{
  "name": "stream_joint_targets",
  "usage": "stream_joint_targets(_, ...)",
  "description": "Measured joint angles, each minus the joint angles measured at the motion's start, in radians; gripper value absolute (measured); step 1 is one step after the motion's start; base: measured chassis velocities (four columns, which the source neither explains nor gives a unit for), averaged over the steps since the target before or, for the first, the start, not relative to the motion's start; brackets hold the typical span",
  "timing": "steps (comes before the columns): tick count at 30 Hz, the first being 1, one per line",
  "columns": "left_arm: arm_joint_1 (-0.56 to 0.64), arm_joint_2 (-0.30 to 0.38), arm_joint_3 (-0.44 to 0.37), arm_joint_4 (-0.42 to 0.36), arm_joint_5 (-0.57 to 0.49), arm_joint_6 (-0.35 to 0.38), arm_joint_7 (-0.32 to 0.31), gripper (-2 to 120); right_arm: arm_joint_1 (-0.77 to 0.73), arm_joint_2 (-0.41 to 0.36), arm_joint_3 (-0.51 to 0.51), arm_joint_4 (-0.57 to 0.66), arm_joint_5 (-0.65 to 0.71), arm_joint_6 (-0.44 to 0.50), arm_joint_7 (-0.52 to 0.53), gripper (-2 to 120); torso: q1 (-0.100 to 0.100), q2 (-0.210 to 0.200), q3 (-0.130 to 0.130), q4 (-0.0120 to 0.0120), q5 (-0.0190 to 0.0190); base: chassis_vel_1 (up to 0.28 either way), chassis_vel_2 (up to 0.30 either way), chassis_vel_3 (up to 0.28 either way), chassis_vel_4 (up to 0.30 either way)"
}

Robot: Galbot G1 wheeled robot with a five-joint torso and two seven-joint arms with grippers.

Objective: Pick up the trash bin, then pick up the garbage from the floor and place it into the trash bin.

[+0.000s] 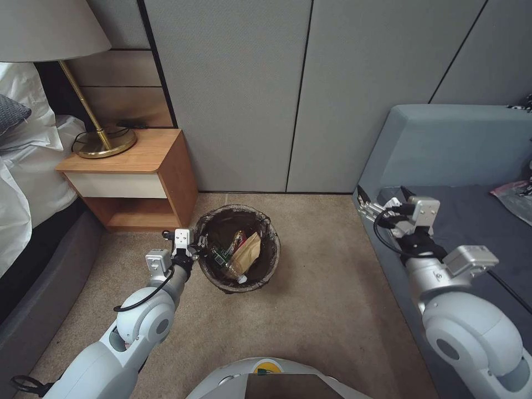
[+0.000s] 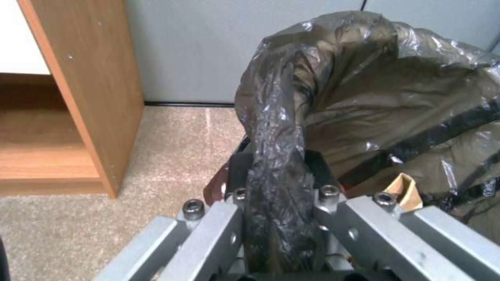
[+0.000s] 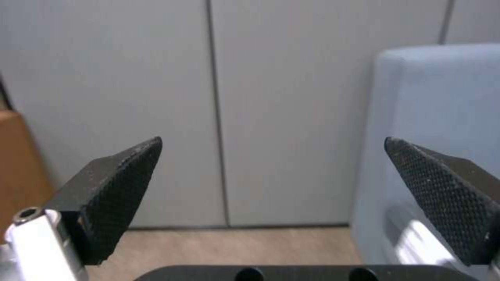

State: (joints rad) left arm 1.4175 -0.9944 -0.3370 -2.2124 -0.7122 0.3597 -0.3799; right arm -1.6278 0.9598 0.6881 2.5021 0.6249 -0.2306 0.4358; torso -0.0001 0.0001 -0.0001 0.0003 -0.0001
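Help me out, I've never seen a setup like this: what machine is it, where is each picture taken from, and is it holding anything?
It is a wheeled two-armed robot. One picture looks down from its head; the others come from cameras on its wrists. The left gripper has its jaws shut on the bag-covered rim of the trash bin, which is held above the carpet near a nightstand. A brown paper bag and other litter lie inside. The right gripper holds nothing, jaws wide apart, raised over a grey sofa.

light: even, soft indoor, medium-bright | shadows: faint, dark inside trash bin (image 1: pixel 238 256) | glare: specks on bag plastic, left wrist view | blur: both wrist views soft, near metal parts out of focus | distortion: head view bows at edges
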Motion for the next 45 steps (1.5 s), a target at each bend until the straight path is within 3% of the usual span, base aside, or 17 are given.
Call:
stream_joint_targets(8,0.010,-0.018,-0.001,0.007,0.040,-0.006,-0.001,5,-0.149,0.184,-0.077,-0.001,-0.223,0.071,-0.029,100,0.000,0.000,0.000,-0.0003,-0.0001,0.000,0.000,0.000,0.000)
stream_joint_targets(16,0.026,-0.026,-0.008,-0.003,0.047,-0.006,-0.005,5,-0.188,0.294,-0.137,-0.010,-0.373,0.122,-0.037,100,0.000,0.000,0.000,-0.0003,-0.0001,0.000,0.000,0.000,0.000)
stream_joint_targets(30,0.038,-0.038,-0.017,-0.012,0.043,-0.006,-0.011,5,-0.179,0.339,-0.143,-0.013,-0.399,0.134,-0.041,100,0.000,0.000,0.000,-0.0003,0.0000,0.000,0.000,0.000,0.000)
stream_joint_targets(45,0.045,-0.042,-0.028,-0.022,0.040,-0.005,-0.011,5,-0.170,0.330,-0.146,-0.004,-0.393,0.131,-0.048,100,0.000,0.000,0.000,-0.0002,0.0001,0.003,0.003,0.004,0.002)
